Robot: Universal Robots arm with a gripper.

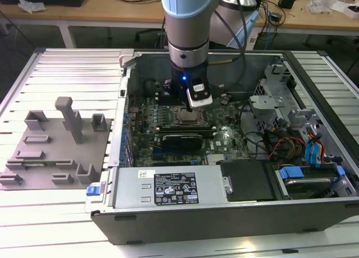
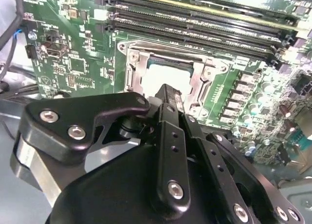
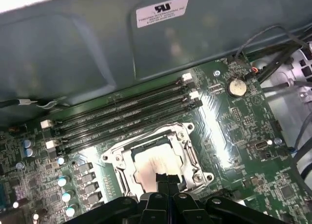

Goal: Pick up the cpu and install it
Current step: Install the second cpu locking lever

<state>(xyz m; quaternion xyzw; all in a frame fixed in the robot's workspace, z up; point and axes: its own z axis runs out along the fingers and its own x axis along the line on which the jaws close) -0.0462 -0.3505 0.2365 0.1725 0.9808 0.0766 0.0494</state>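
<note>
Exterior view: arm (image 1: 188, 22) reaches down into an open computer case (image 1: 224, 157) on a slatted tabletop (image 1: 67, 67), jaws low over the motherboard (image 1: 168, 140). Grey tray (image 1: 53, 146) lies outside the case, toward the exterior view's left. First wrist view: cpu (image 3: 155, 161) sits flat inside the socket frame (image 3: 158, 158), pale top showing, beside 4 memory slots (image 3: 122, 117). Gripper (image 3: 167, 179): fingertips pressed together, closed on nothing, just above the cpu's near edge. Second wrist view: cpu (image 2: 163, 77) in the frame beyond the fingertips.
</note>
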